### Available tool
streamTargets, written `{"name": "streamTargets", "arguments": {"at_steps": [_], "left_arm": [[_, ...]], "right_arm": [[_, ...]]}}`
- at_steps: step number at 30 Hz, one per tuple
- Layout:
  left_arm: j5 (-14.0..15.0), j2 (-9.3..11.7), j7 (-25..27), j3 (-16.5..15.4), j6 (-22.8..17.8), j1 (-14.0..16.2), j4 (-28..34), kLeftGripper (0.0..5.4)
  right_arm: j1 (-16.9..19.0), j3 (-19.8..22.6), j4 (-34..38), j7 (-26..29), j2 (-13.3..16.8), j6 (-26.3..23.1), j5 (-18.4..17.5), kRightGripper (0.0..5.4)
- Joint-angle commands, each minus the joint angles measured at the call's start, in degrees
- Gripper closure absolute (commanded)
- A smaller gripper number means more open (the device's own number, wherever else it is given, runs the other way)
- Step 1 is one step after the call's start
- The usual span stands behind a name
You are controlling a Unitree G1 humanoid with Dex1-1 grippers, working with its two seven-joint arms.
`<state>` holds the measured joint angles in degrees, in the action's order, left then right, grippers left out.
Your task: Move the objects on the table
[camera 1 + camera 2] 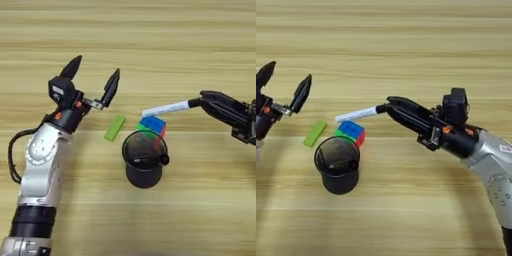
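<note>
My right gripper (388, 107) reaches in from the right and is shut on the black-capped end of the white marker (356, 114). The marker's barrel points left, just behind the multicoloured puzzle cube (351, 131). In front of the cube stands the black mesh cup (144, 160), upright, partly hiding the cube's near side. The flat green bar (115, 128) lies slanted on the table (150, 45), left of the cube. My left gripper (96, 68) is open behind and to the left of the green bar, with nothing between its fingers.
My left arm's silver forearm (42, 165) runs down the left side to the near edge. My right arm's forearm (491, 160) fills the right side. Bare wood lies behind the objects and in front of the cup.
</note>
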<state>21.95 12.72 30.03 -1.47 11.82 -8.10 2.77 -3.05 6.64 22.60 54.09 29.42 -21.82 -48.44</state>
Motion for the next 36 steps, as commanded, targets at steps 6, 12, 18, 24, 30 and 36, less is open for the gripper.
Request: {"name": "streamTargets", "arguments": {"at_steps": [6,12,18,24,30,36], "left_arm": [[1.35,8.2,10.84,2.29,-5.89,-1.43,7.79,0.0],[0.35,12.47,16.76,5.86,-7.91,-0.66,12.72,0.0],[-1.61,15.83,22.75,11.51,-9.99,-0.13,14.83,0.0],[-4.67,16.16,25.1,15.7,-10.55,-1.59,13.02,0.0],[-6.34,15.45,25.02,17.17,-10.23,-1.9,12.18,0.0],[-6.92,15.43,24.93,17.38,-9.58,-1.57,11.79,0.61]], "right_arm": [[-1.82,-0.45,-0.21,0.22,0.79,-0.4,1.77,4.73],[-2.75,-0.82,0.03,0.66,1.63,-0.97,2.49,4.73],[-3.71,-1.43,1.34,0.67,2.37,-1.44,2.27,4.73],[-4.26,-1.97,3.17,0.56,2.74,-2.19,1.93,4.73],[-4.31,-2.57,5.26,0.36,2.64,-2.79,1.34,4.73],[-4.06,-2.7,6.3,0.45,2.55,-3.26,1.15,4.73]]}}
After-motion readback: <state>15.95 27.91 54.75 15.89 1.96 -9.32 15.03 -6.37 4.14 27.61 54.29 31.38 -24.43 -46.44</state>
